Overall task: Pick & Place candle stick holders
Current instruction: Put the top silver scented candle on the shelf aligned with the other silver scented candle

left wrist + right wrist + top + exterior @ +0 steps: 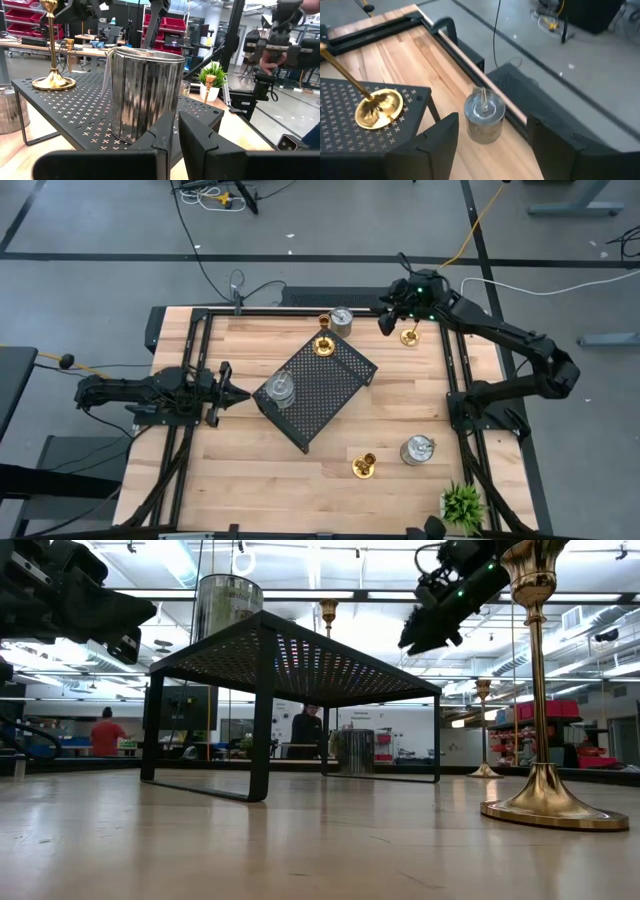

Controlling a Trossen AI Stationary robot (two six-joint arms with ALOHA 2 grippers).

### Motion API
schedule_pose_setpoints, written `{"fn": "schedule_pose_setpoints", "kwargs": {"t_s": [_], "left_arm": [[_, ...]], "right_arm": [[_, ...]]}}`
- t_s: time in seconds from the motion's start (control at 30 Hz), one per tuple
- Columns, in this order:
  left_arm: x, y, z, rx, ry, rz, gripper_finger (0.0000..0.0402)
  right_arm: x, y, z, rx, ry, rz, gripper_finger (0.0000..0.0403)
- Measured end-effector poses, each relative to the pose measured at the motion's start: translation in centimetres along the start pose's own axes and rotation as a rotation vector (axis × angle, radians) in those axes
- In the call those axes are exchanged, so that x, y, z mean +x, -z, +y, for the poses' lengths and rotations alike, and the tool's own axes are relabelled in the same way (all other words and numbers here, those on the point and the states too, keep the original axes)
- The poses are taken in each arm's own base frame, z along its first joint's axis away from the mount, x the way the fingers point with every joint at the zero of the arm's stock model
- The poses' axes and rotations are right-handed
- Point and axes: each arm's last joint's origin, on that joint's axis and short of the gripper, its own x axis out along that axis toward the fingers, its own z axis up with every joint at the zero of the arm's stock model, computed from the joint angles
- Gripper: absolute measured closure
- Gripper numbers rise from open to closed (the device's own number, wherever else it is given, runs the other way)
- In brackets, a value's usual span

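Wooden table (400,395) is carrying everything we are seeing. Nearest in the low view, one gold holder (542,690) is standing upright, its top cut off by the frame. We are counting three gold holders and three silver ones; two are sitting on the black perforated tray (330,395), a silver cup (280,390) and a gold stick (324,345), both upright. Left gripper (235,393) is resting closed beside the tray. Right gripper (392,315) is hovering open at the far edge, empty, between a silver cup (342,320) and a gold one (409,336).
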Motion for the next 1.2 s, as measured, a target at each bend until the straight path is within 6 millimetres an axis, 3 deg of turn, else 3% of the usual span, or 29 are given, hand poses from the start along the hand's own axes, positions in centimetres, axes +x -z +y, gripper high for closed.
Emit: {"fn": "schedule_pose_setpoints", "kwargs": {"t_s": [0.3,0.53,0.97,1.2], "left_arm": [[0.0,0.0,0.0,0.0,0.0,0.001,0.0362],[0.0,0.0,0.0,0.0,0.0,0.001,0.0362],[0.0,0.0,0.0,0.0,0.0,0.001,0.0362],[0.0,0.0,0.0,0.0,0.0,0.001,0.0362]], "right_arm": [[3.8,1.6,-0.3,0.073,0.029,0.123,0.0079],[6.0,2.9,-0.4,-0.015,0.036,0.207,0.0008],[6.7,3.0,-0.4,-0.178,-0.035,0.194,0.002],[6.8,2.3,-0.3,-0.054,-0.021,0.125,0.0021]]}}
